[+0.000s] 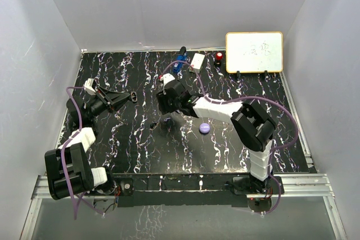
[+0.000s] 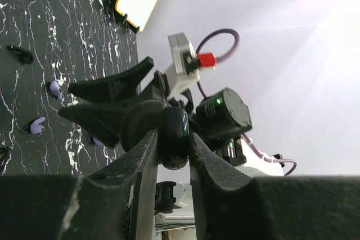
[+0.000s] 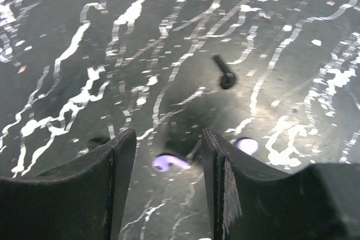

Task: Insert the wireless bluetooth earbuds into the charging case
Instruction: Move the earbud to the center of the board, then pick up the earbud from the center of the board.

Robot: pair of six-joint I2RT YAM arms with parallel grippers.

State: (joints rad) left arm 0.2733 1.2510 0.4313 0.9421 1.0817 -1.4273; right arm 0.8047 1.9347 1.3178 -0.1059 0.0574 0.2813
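Note:
My left gripper [image 2: 173, 139] is shut on an open glossy black charging case [image 2: 174, 123] and holds it above the table's left half [image 1: 134, 95]. My right gripper [image 3: 169, 139] is open and low over the table centre [image 1: 163, 114]. A lavender earbud [image 3: 169, 163] lies on the table between its fingers. A second lavender earbud [image 3: 246, 145] lies just outside the right finger. A black earbud [image 3: 225, 75] lies further ahead. The left wrist view also shows two lavender earbuds [image 2: 37, 126] [image 2: 54, 88] and the black one [image 2: 21, 54]. A lavender round puck [image 1: 205, 128] sits right of the right gripper.
A small whiteboard [image 1: 254, 51] stands at the back right. A blue gadget [image 1: 179, 66], a white box [image 1: 197, 60] and a red item [image 1: 219, 57] sit along the back edge. White walls close in the dark marbled table [image 1: 270, 139].

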